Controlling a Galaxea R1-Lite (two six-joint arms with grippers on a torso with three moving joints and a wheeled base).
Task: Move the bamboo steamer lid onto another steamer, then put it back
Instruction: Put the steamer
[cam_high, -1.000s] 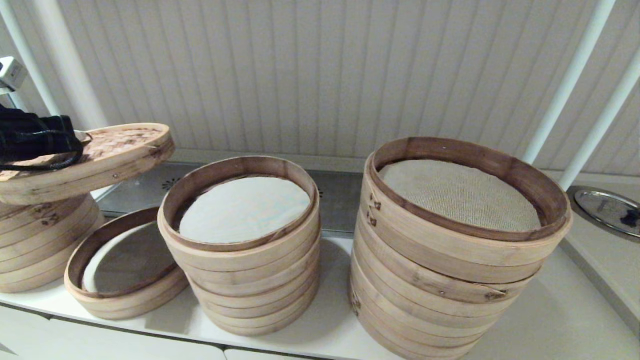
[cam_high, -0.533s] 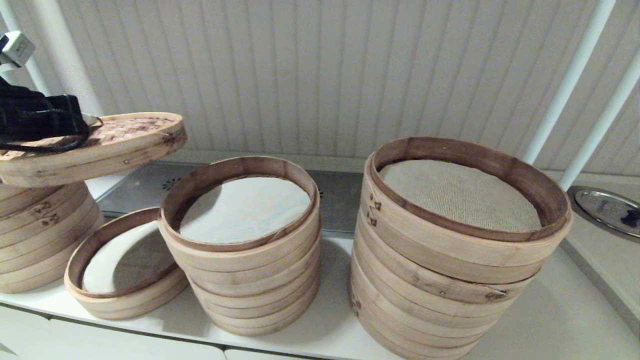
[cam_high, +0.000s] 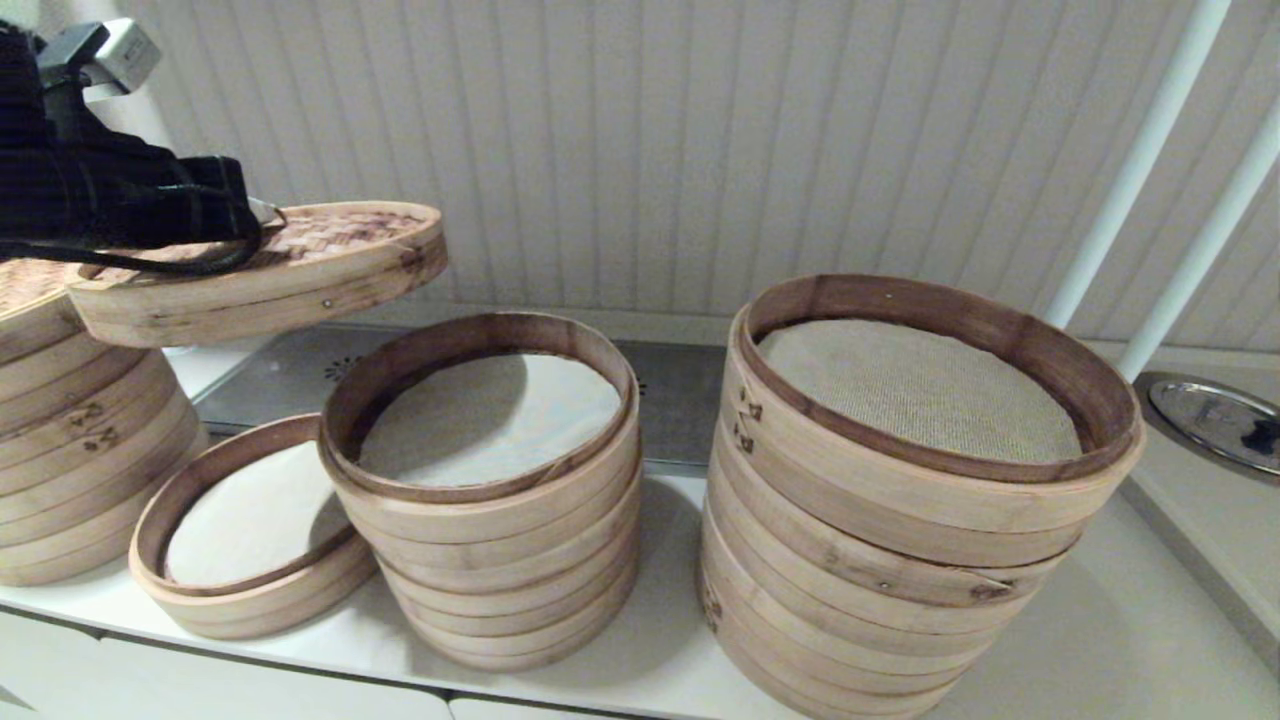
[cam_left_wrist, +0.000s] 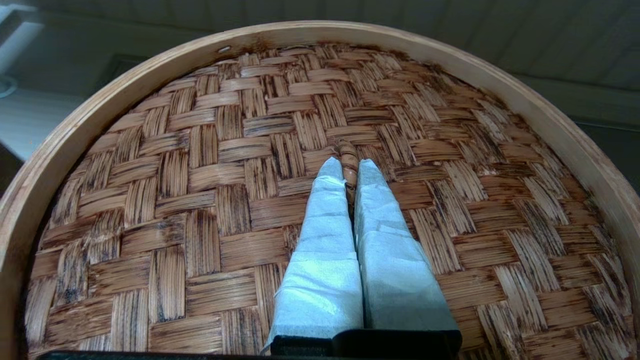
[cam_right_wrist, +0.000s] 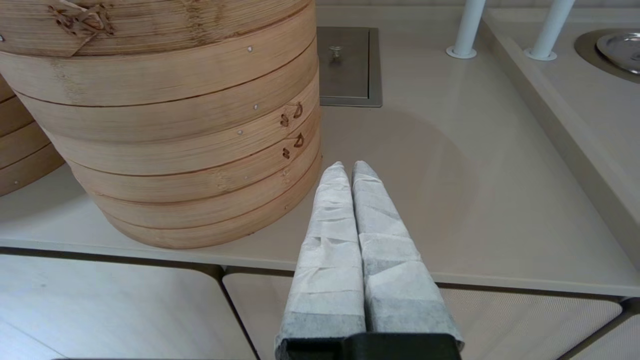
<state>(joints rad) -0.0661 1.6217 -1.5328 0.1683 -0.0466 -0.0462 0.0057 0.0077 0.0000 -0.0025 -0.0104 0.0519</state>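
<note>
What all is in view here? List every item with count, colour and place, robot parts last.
bamboo steamer lid: 1, reddish-brown woven top with pale rim, held tilted in the air at far left, above the low steamer.
medium steamer stack: 1, pale bamboo with dark inner rim and white liner, left of centre, open.
low steamer: 1, pale bamboo with white liner, front left, open.
tall stack at left edge: 1, pale bamboo with dark side marks, woven top.
wide steamer stack: 1, pale bamboo with beige mesh liner, right of centre.
metal dish: 1, silver, far right.
white poles: 2, right rear.
counter: 1, off-white.
left gripper: 1, white-padded, shut on the lid's loop handle.
right gripper: 1, white-padded, shut, low beside the wide stack.
</note>
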